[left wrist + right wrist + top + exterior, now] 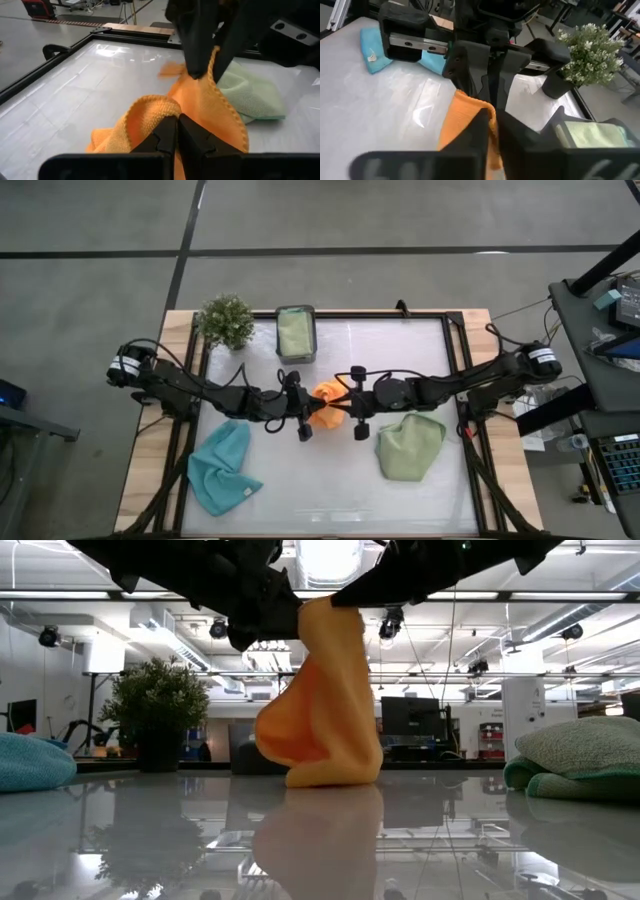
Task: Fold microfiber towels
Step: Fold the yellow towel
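Here the orange towel [327,404] hangs over the middle of the tabletop [330,480], its lower folds resting on the surface. The left gripper [176,131] is closed on one edge of it, and the right gripper [491,119] is pinched tight on another edge, facing it closely. A blue towel [221,468] lies crumpled toward the left, a green towel [409,446] toward the right. Another green towel sits in a dark box [295,333] beside a potted plant [226,320].
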### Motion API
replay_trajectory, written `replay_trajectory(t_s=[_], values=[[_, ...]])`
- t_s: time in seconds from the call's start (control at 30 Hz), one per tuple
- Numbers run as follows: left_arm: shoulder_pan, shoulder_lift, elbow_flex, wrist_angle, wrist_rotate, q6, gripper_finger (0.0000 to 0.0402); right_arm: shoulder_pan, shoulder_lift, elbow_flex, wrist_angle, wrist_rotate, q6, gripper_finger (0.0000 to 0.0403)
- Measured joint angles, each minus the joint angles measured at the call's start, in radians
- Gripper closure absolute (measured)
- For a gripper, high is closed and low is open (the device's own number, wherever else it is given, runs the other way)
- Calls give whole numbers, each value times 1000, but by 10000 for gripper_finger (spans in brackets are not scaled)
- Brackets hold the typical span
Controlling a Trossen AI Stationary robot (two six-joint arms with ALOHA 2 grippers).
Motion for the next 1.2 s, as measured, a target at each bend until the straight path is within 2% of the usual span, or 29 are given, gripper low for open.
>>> replay_trajectory(t_s=[0.2,0.33,0.53,0.6,1.07,1.2], values=[[3,-2,0,0,0,-18,393,12,-32,0,-83,2,-2,394],[3,-4,0,-21,0,7,354,20,-75,0,-179,3,3,394],[3,-4,0,-159,0,12,294,20,-153,0,-328,10,78,394],[3,-3,-3,-207,0,9,285,20,-164,-1,-374,51,108,394],[2,-2,-4,-419,0,-19,281,20,-216,-2,-493,244,122,394],[2,-2,-4,-438,0,-35,281,20,-259,-2,-529,251,128,394]])
